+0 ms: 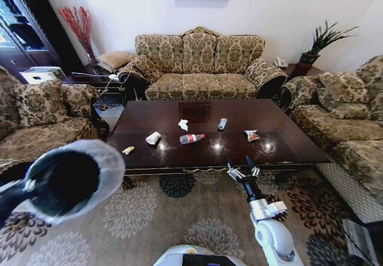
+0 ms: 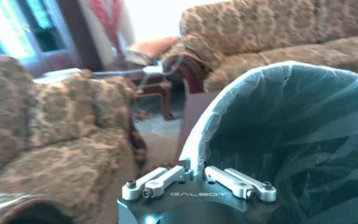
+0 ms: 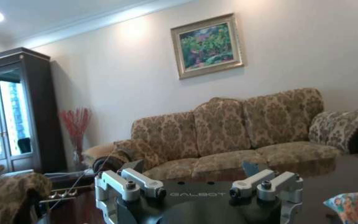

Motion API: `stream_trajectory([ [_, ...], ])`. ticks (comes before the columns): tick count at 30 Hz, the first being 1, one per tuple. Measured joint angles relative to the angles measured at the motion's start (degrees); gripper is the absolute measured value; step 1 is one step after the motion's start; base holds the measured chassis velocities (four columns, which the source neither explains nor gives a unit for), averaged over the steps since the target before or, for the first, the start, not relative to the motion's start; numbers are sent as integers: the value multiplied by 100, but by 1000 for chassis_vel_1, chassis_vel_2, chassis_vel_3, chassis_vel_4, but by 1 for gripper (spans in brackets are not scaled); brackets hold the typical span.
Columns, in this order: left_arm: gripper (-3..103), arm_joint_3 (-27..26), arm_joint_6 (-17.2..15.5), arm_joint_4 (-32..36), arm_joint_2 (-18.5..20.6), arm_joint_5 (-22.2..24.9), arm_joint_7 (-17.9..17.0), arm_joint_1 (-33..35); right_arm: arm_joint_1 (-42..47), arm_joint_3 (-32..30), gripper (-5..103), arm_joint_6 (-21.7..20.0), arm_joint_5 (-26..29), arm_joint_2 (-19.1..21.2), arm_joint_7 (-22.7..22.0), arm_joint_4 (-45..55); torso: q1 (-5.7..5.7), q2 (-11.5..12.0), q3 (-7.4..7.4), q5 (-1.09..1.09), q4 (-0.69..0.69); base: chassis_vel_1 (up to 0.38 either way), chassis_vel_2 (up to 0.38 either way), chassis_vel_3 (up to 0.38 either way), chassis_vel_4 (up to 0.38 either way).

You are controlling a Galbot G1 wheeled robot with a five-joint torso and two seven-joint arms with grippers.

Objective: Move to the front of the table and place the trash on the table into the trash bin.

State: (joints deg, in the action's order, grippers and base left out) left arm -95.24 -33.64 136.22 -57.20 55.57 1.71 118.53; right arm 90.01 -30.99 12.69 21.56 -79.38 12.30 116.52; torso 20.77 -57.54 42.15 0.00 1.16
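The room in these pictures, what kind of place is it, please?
Most likely a home living room: patterned sofas stand around a dark wooden coffee table, a framed painting hangs on the wall, and a floral carpet covers the floor.

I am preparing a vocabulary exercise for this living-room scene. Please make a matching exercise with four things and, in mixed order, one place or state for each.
Things:
1. plastic bottle
2. trash bin
3. right gripper
4. snack wrapper

Places or states:
A. open, at the near edge of the table
B. lying on its side, mid-table
C. on the table's right part
D. held by the left gripper at its rim

Pairs: 1-B, 2-D, 3-A, 4-C
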Motion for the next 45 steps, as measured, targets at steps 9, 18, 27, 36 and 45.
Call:
stream_trajectory([
  [9,0,892,-391,-1380,1724,949,-580,-1239,115,113,100,494,-387,-161,473,-256,0,0,0,-2,0,0,0,0,0],
  [18,0,1743,-182,-2376,2674,1323,-1040,-1958,-215,384,100,401,-748,-306,434,-257,0,0,0,0,0,0,0,0,0],
  [27,0,2414,-5,-2536,2788,1144,-999,-2606,-258,392,100,381,-828,-408,374,-190,-1,0,0,0,0,19,18,-21,-26],
  [36,0,2645,16,-2760,3021,887,-719,-2889,-269,400,100,307,-947,-403,291,-204,-1,0,0,-2,1,153,135,-152,-151],
  [45,0,2669,45,-2808,3083,806,-617,-3063,-340,432,100,200,-952,-289,255,-185,-1,0,-1,-2,1,279,286,-279,-258],
])
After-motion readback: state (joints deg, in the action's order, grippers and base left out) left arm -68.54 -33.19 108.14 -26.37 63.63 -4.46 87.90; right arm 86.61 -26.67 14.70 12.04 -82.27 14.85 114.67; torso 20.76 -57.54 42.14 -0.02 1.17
